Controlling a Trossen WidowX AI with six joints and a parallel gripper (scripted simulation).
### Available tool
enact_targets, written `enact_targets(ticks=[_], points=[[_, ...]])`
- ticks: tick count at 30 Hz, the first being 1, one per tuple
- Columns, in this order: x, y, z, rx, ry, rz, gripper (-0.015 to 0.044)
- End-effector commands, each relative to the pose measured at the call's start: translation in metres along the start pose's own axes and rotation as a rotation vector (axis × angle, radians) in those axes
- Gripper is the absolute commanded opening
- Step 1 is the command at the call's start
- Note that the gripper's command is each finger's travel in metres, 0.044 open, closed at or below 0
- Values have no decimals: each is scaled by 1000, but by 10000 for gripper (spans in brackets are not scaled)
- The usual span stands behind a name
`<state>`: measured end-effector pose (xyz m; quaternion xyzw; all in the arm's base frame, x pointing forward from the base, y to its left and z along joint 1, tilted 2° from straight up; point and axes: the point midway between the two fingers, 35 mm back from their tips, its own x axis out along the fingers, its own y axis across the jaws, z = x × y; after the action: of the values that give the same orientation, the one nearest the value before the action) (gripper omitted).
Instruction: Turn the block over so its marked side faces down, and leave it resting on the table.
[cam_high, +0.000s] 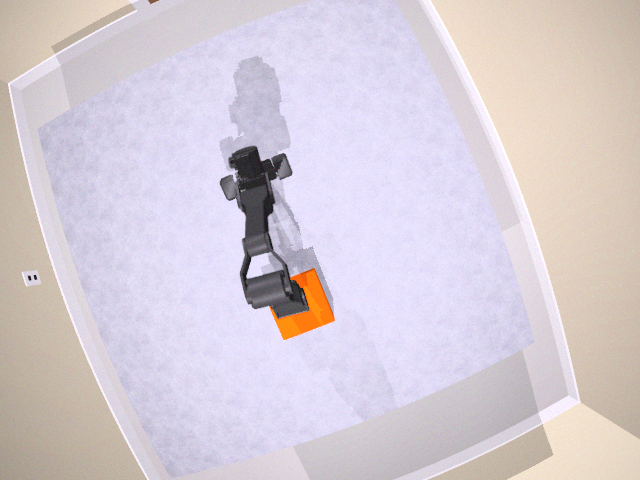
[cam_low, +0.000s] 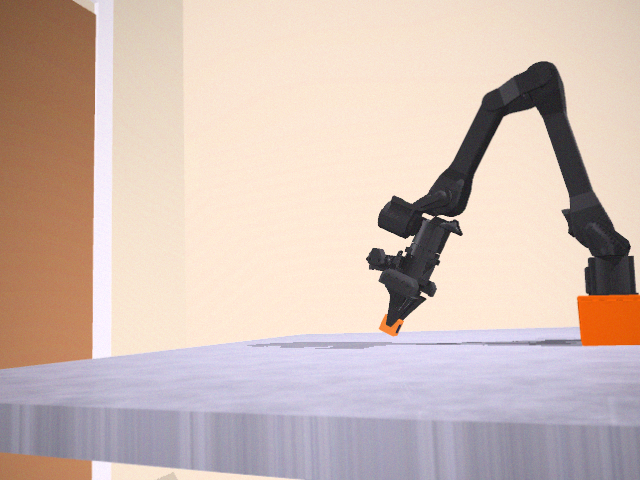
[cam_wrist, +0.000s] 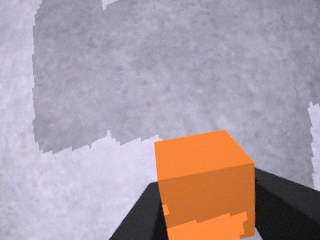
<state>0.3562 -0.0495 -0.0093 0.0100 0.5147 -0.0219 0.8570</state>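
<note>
The block (cam_low: 386, 325) (cam_wrist: 203, 183) is a small orange cube. My gripper (cam_low: 395, 321) (cam_wrist: 200, 184) (cam_high: 254, 166) is shut on it, one dark finger on each side. In the side view the gripper is tilted and holds the block tipped, just above the grey table (cam_low: 258, 377) (cam_high: 129, 206) (cam_wrist: 67, 194). In the overhead view the wrist hides the block. No mark shows on the faces that I see in the wrist view.
The arm's base stands on a big orange pedestal (cam_high: 312, 310) (cam_low: 607, 320) on the table. A low pale rim (cam_high: 31, 170) runs around the table top. The arm's shadow lies on the table beyond the gripper.
</note>
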Motion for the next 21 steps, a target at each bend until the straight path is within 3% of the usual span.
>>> enact_targets(ticks=[1,21], points=[[-2,0,1,-4,-27,3,0],[32,-2,-4,15,-308,8,0]])
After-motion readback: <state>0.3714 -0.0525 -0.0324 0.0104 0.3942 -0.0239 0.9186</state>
